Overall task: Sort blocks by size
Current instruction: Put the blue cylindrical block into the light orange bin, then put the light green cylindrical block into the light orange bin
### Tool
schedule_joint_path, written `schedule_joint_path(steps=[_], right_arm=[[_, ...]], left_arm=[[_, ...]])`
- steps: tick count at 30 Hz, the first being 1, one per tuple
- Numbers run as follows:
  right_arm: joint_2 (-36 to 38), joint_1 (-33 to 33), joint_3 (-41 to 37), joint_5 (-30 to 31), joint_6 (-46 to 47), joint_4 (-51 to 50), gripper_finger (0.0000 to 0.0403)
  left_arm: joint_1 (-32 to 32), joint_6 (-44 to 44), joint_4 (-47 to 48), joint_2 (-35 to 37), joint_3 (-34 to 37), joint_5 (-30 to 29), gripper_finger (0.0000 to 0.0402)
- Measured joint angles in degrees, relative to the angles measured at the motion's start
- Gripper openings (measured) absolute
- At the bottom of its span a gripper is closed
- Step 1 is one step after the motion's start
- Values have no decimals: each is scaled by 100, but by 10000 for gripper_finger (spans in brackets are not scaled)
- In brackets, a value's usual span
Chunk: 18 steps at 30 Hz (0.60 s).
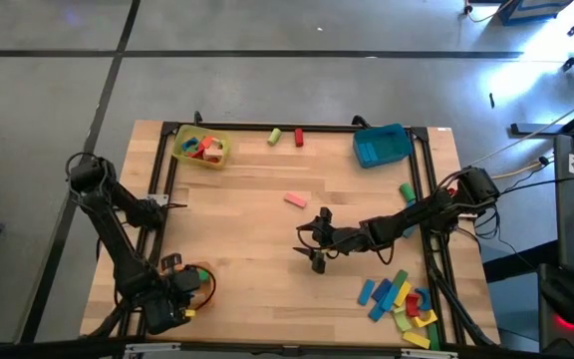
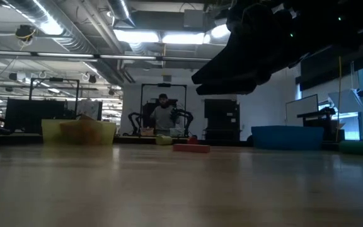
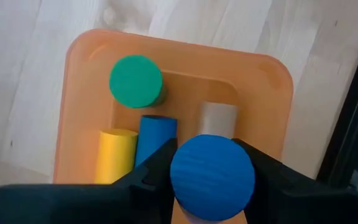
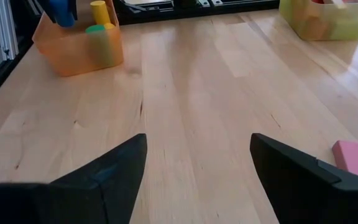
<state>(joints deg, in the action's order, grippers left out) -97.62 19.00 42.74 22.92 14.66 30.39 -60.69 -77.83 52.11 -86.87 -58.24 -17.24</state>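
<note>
My left gripper (image 1: 182,289) is at the table's near left corner, over an orange tray (image 3: 79,112), shut on a blue cylinder (image 3: 212,177). In the tray stand or lie a green cylinder (image 3: 135,81), a yellow one (image 3: 117,162), a blue one (image 3: 156,134) and a pale one (image 3: 217,118). My right gripper (image 4: 197,162) is open and empty above the middle of the table (image 1: 312,249). A pink block (image 1: 295,199) lies flat on the table just beyond it. A heap of blocks (image 1: 402,299) lies at the near right. My left gripper pinches the blue cylinder's round side (image 3: 178,180) between its two fingers. The fingers come from above, pointing down. The cylinder stands upright, its flat end up, over the orange tray. Its lower end is hidden by its own body.
A yellow tray (image 1: 200,148) with blocks stands at the far left, a blue tray (image 1: 382,145) at the far right. A green cylinder (image 1: 275,137) and a red one (image 1: 299,137) lie between them. A green block (image 1: 407,191) lies by the right arm. A person (image 2: 162,116) shows far behind the table.
</note>
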Motion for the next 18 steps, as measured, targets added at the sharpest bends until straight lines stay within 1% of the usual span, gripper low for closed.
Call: schedule_joint_path(steps=[4,9,12,15,18], right_arm=[[0,0,0,0,0,-2,289],[0,0,0,0,-1,-2,289],[0,0,0,1,-1,-3,289],[0,0,0,0,0,-2,289],[0,0,0,0,0,-4,289]], left_arm=[[4,-95,10,0,0,-3,134],[4,-147,8,0,0,30,174],[10,-124,20,16,0,169,193],[64,-140,97,177,0,321,202],[153,-165,139,436,0,320,204]])
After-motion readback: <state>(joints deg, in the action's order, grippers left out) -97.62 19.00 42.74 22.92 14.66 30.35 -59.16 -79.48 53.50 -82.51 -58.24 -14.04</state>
